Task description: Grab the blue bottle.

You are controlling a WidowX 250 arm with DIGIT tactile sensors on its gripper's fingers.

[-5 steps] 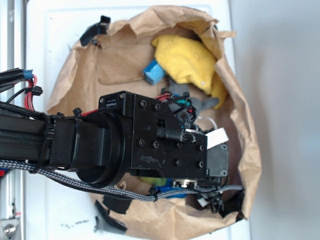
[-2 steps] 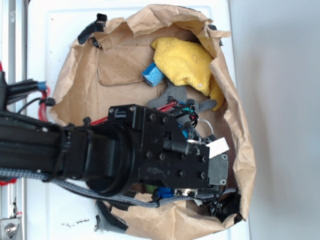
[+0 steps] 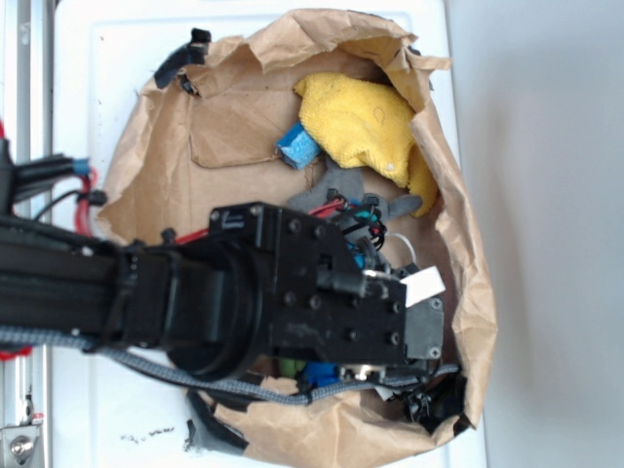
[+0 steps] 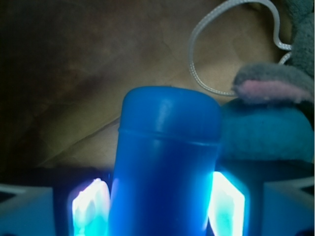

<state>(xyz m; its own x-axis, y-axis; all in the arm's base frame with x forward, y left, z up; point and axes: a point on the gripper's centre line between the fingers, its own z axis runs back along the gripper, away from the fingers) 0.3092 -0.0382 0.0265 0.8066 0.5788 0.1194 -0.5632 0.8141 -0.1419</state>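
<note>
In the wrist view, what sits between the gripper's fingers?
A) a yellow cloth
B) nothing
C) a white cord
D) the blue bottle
D: the blue bottle fills the gap between the glowing fingers of the gripper; the white cord lies beyond it on the brown paper.

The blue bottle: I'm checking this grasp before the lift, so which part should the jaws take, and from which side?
Grip the blue bottle on its straight cylindrical body, fingers on opposite flanks, as the wrist view shows. The smooth parallel walls give even contact. Approach from above into the paper bag, probably clear of the grey plush toy beside it.
</note>
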